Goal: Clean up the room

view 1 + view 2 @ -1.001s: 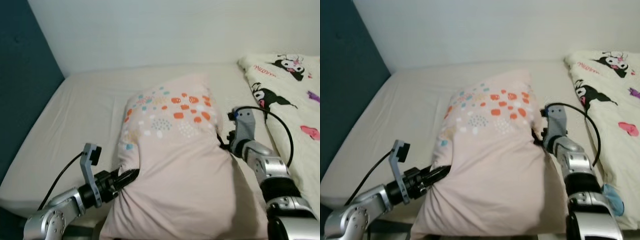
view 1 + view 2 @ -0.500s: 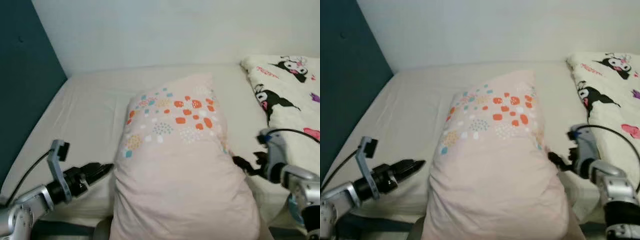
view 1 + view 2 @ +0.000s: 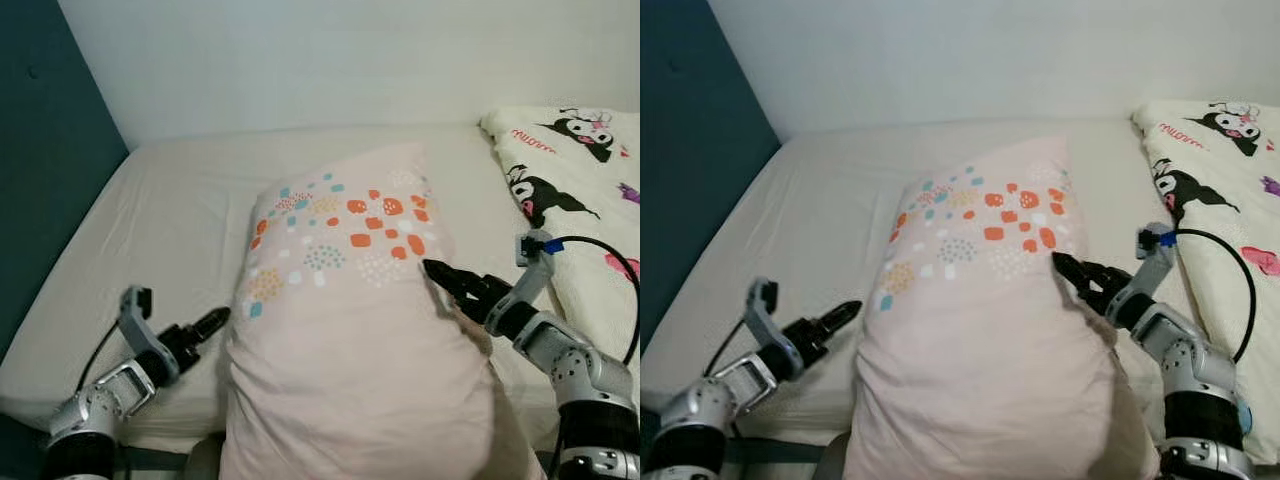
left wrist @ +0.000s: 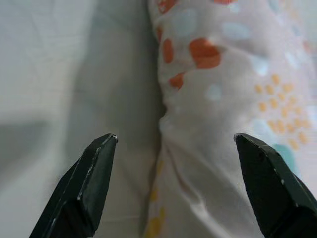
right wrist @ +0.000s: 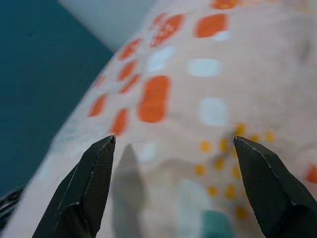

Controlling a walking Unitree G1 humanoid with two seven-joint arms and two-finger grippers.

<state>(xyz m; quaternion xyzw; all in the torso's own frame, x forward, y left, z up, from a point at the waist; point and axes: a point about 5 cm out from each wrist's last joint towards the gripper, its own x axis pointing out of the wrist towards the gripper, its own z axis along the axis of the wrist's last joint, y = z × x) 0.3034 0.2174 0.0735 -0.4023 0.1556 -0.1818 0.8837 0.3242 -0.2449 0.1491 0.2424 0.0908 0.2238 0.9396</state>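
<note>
At the lower left of the left eye view, the left gripper (image 3: 212, 321) hovers just beside the near-left edge of the pillow (image 3: 350, 340), not touching it; in its wrist view the two black fingers (image 4: 89, 186) stand well spread, with the pillow's creased side between them. At the lower right, the right gripper (image 3: 445, 283) moves above the pillow's right edge, its tips close to the fabric, jaws spread wide in the wrist view with the orange-spotted cloth between the fingers (image 5: 86, 188). A black cable (image 3: 600, 262) loops from that wrist.

The pillow, pale pink with orange, teal and white spots, fills the centre of the frame, lying lengthwise on the cream bed (image 3: 170, 220) from the near edge toward the middle. At the upper right lies a white blanket (image 3: 570, 170) printed with black cartoon figures. Farthest back, a white wall (image 3: 320, 60) spans the top, with a dark teal wall (image 3: 40, 180) along the left edge.
</note>
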